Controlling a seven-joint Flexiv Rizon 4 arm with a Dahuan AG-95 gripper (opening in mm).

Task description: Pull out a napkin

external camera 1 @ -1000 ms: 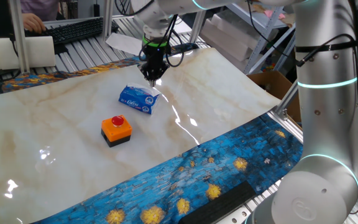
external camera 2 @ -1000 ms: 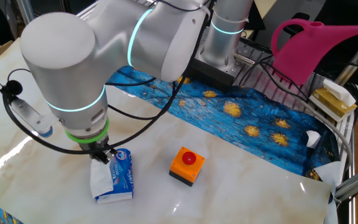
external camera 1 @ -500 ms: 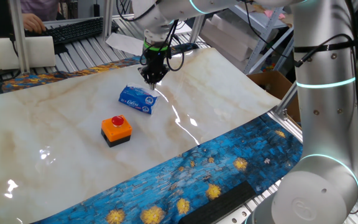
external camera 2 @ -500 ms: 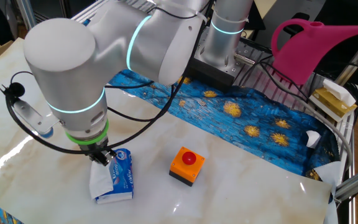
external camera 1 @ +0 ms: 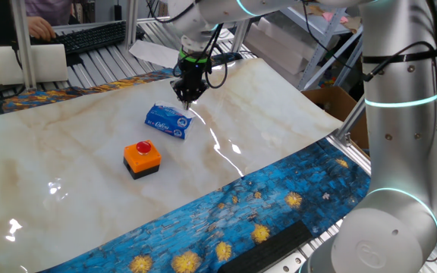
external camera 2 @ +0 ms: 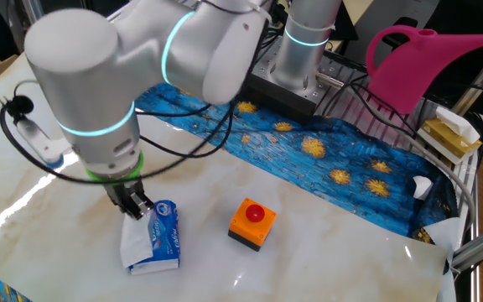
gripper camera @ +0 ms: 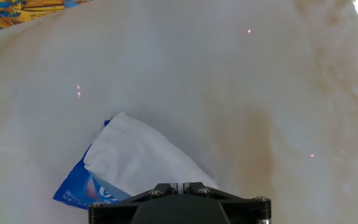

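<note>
Marble-patterned table (external camera 1: pixel 279 129) with a blue starry cloth (external camera 2: pixel 342 159) along one edge. Blue packet (external camera 1: pixel 166 121) near the table's middle, an orange box with a red button (external camera 1: pixel 141 158) just beside it. Gripper (external camera 2: pixel 135 206) poised over the packet's far end, pinched closed on the napkin (external camera 2: pixel 135 243). Napkin partly drawn out of the packet, rising white from its opening toward the gripper.

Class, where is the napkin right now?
In the hand view, the napkin rises from the blue packet up to the gripper.
</note>
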